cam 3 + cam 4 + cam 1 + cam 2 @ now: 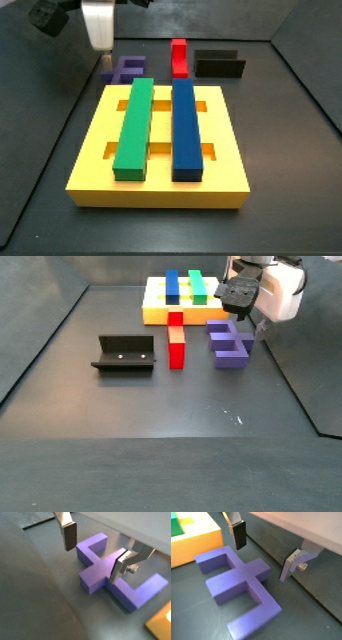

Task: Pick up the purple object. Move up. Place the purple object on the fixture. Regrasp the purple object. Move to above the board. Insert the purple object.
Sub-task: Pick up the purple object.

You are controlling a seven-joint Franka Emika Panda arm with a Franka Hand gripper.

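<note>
The purple object (pixel 107 574) lies flat on the dark floor, right next to the yellow board (pixel 158 308), and nothing is lifting it. In both wrist views you can see its long bar with the short cross arms sticking out, and it looks like it's sitting level (pixel 238 582).

The gripper (pixel 93 552) hangs right over it with the jaws spread wide. One finger (pixel 68 536) is on one side of the piece and the other finger (pixel 120 566) sits close to the opposite side, over the bar. I can't tell if either pad is actually touching, but there's clearly no squeeze on it. In a side view the gripper (pixel 254 321) comes down from above, with the white wrist body pretty much upright over the purple piece (pixel 229 342).

The board (pixel 94 165) has slots in its top, with a green bar (pixel 136 128) and a blue bar (pixel 187 128) sitting in them side by side.

A red block (pixel 175 339) lies between the purple piece and the fixture (pixel 123 353), which stands well apart from the gripper with nothing on it.
</note>
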